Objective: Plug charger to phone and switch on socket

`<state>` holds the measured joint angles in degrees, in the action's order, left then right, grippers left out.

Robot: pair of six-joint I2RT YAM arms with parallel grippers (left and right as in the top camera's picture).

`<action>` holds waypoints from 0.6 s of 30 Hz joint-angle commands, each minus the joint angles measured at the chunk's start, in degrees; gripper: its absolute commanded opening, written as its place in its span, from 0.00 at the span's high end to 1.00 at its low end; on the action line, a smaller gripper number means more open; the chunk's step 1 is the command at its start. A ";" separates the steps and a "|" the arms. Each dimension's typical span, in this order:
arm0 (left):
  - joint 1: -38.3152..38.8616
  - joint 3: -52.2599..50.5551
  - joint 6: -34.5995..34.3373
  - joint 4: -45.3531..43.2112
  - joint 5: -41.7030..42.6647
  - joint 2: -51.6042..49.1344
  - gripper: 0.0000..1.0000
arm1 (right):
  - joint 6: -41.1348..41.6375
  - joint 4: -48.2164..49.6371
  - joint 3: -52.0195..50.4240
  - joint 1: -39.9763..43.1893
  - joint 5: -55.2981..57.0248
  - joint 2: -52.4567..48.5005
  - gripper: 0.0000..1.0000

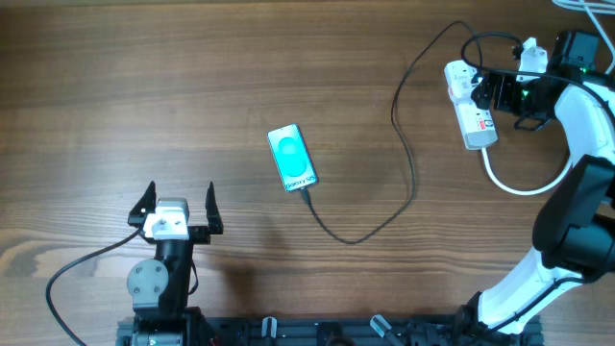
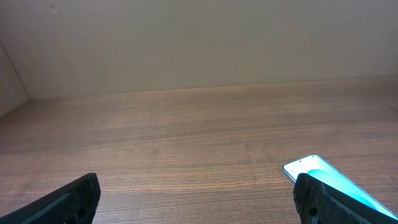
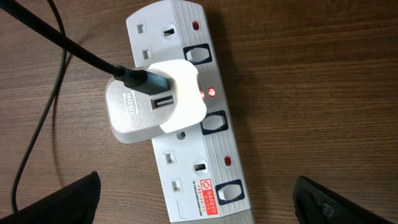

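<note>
So the small flat teal-screened phone (image 1: 291,159) is lying mid-way across the brown wooden table (image 1: 144,77), and the thin black charger cable (image 1: 408,144) looks plugged into its near end already. The white adapter block (image 3: 152,102) is sitting in the long white power strip (image 3: 199,155) at far right, with a red lamp (image 3: 212,93) glowing beside it. That cable is probably floppy and light, so it's best pinched at the stiff plug tip, and the slick phone could get shoved around. The right gripper (image 3: 202,200) is being held spread wide over the strip, touching nothing. The left gripper (image 1: 180,192) is being held wide apart too, empty, near the front-left.
</note>
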<state>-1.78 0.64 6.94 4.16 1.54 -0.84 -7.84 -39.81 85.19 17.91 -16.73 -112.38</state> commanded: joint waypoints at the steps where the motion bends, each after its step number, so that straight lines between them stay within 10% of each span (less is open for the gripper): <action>1: 0.07 -0.33 -0.59 0.22 -0.28 0.57 0.00 | -1.05 0.11 -0.17 -0.28 -0.94 -0.26 0.00; 18: 0.07 -0.33 -0.57 0.22 -0.28 0.57 0.00 | -1.05 0.33 -0.20 -0.26 -0.94 -1.64 0.00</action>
<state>-1.78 0.64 6.94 4.16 1.54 -0.84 -7.84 -39.79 85.19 17.91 -16.73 -113.06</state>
